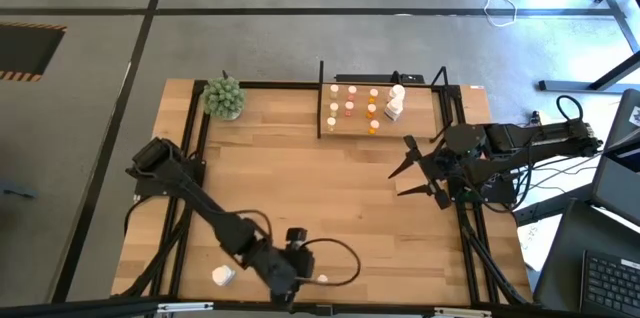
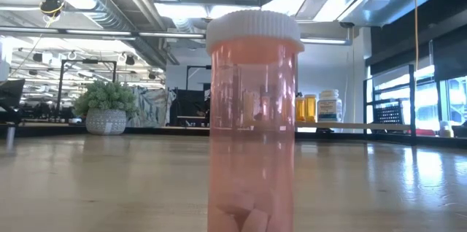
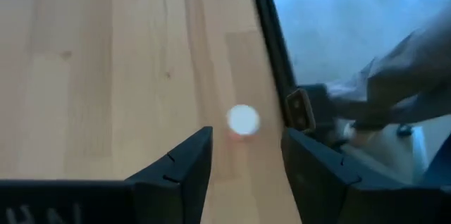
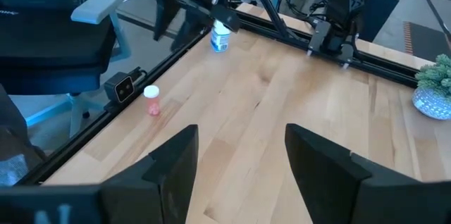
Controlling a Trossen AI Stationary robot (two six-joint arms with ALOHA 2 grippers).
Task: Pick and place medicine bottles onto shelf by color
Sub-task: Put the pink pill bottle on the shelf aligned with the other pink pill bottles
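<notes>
Your clear pinkish bottle, white ribbed cap, is standing upright at the table's near edge, holding pale tablets. Your left gripper is hovering over it, jaws released. Your right gripper is waiting spread beside the shelf of small bottles.

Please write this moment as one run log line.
left gripper: open, above pink bottle at near table edge | right gripper: open, waiting in front of shelf | white bottle: on table
</notes>
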